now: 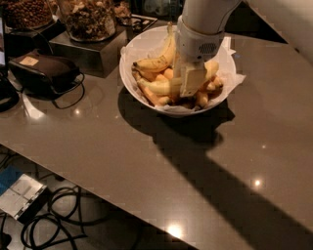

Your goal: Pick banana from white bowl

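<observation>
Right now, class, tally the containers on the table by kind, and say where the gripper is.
White bowl: 1
Glass snack jars: 2 clearly seen
Total: 3
Gripper: down inside the bowl, among the bananas.

White arm (208,17) from above, pincer (190,84) upper-centre, pointing down

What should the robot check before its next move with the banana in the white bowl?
1. The end effector is down in the white bowl: ok.
2. It sits at the long pale banana, not the speckled banana: ok.
3. Firm hold on the banana: cannot tell.
4. Room around it: not ok, small bananas crowd close.
5. Glass jar stands apart from the bowl: ok.
</observation>
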Controlling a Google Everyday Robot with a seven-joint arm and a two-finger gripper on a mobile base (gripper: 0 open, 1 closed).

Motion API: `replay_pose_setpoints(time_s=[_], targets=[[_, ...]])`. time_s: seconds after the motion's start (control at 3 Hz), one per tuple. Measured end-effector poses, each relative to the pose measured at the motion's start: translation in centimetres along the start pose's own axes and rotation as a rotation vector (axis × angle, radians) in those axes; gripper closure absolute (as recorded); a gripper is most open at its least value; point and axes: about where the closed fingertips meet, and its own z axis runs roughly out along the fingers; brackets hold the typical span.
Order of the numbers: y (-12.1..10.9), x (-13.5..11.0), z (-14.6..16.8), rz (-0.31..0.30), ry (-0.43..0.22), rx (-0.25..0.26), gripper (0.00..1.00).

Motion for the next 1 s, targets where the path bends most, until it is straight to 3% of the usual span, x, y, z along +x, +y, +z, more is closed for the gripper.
replay_pose_setpoints(time_s=[1.0], targets=[[-0.2,-1.2,-4.7,0.055,0.051,0.029,1.0]])
